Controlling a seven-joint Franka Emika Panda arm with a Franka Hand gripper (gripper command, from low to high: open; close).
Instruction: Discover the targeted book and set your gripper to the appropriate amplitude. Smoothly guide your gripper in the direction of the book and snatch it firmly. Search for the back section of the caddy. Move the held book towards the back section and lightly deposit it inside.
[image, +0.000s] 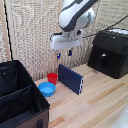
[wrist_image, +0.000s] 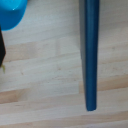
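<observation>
The navy-blue book (image: 70, 78) stands upright on edge on the wooden table, near the middle. In the wrist view its thin top edge (wrist_image: 90, 55) runs as a long dark blue strip. My gripper (image: 64, 53) hangs above the book, apart from it, with its two blue-tipped fingers spread and nothing between them. The black caddy (image: 20, 97) stands at the exterior view's left, with a divider wall across it. Its back section (image: 12, 77) is the compartment further from the camera. The fingers do not show in the wrist view.
A red cup (image: 52, 78) and a blue bowl (image: 46, 89) sit between the book and the caddy; the bowl also shows in the wrist view (wrist_image: 11, 14). A black glossy machine (image: 110, 52) stands at the exterior view's right. A woven screen backs the table.
</observation>
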